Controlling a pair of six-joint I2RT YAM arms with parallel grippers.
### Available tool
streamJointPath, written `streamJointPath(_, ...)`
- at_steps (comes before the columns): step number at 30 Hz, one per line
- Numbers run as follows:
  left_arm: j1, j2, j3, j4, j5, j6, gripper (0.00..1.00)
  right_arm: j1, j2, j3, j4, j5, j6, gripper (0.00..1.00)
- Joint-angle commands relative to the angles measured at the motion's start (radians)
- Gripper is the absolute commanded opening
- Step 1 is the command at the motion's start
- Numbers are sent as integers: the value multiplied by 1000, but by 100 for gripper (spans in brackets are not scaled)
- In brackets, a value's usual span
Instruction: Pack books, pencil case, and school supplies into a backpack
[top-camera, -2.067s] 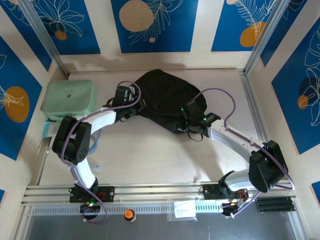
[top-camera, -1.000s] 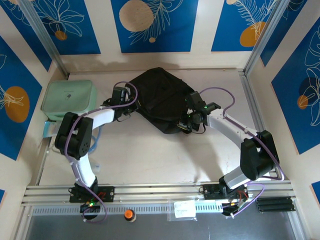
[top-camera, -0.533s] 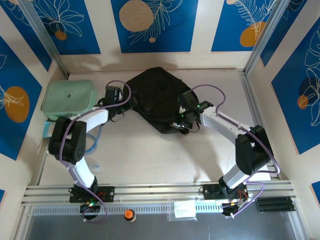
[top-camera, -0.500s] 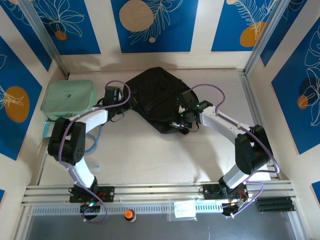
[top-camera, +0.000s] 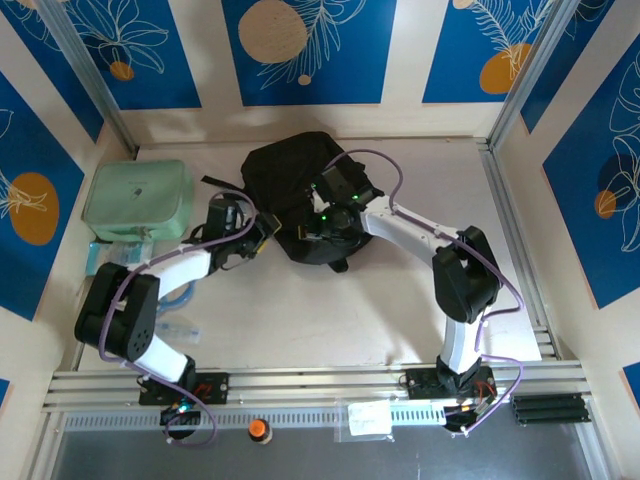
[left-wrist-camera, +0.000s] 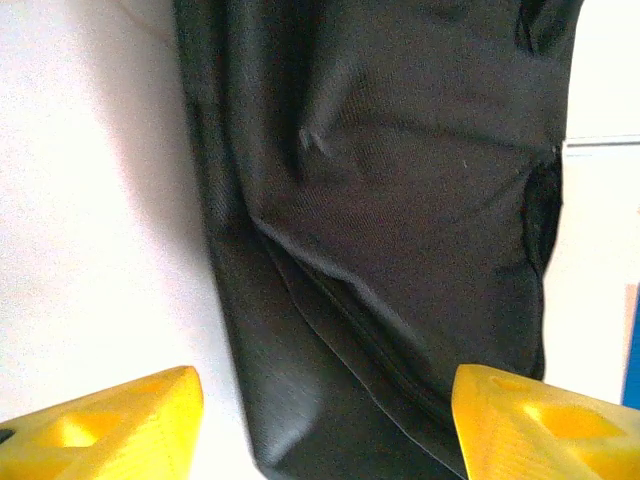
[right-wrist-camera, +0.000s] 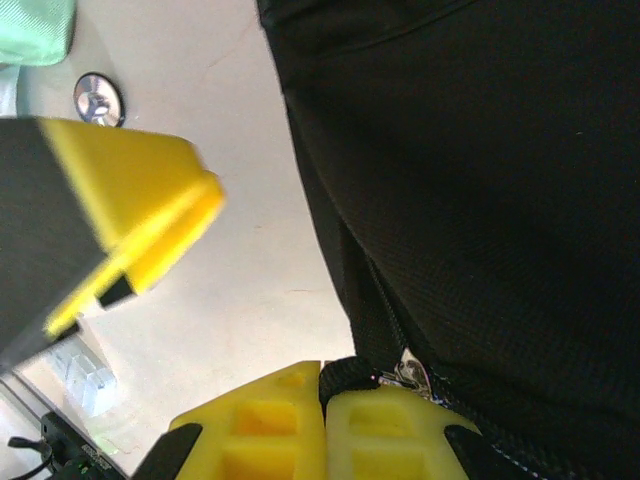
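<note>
- Unzipping is judged in hand: at far centre, the backpack (top-camera: 290, 185) is gripped by its zip pull (right-wrist-camera: 405, 372) in the closed right gripper (right-wrist-camera: 325, 385).
- The left gripper (left-wrist-camera: 325, 400) is held open at its left edge.
- Next, a steady pull along the zip is needed.

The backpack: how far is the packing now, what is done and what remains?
Done: nothing looks packed; the mint-green case lies on the table outside the backpack. In hand: the right gripper is shut on the zipper tab; the left gripper stands open alongside. Left: opening it and packing everything.
</note>
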Motion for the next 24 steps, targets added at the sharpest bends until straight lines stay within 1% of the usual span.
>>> streamJointPath(1, -17, 24, -5, 125, 29, -123, 66, 13, 13, 39, 19, -51, -28, 0)
streamJointPath(4, -17, 67, 9, 170, 21, -160, 66, 19, 12, 28, 26, -67, -27, 0)
streamJointPath(6, -19, 104, 22, 218, 22, -188, 63, 22, 9, 17, 28, -71, -25, 0)
streamJointPath(10, -25, 172, 48, 272, 34, -225, 54, 24, -4, -12, 35, -75, -12, 0)
streamJointPath(16, -28, 229, 62, 276, 18, -236, 34, 24, -34, -65, 39, -62, 11, 0)
streamJointPath(24, -14, 270, 93, 181, -49, -158, 5, 13, -121, -187, 10, 30, 34, 0)
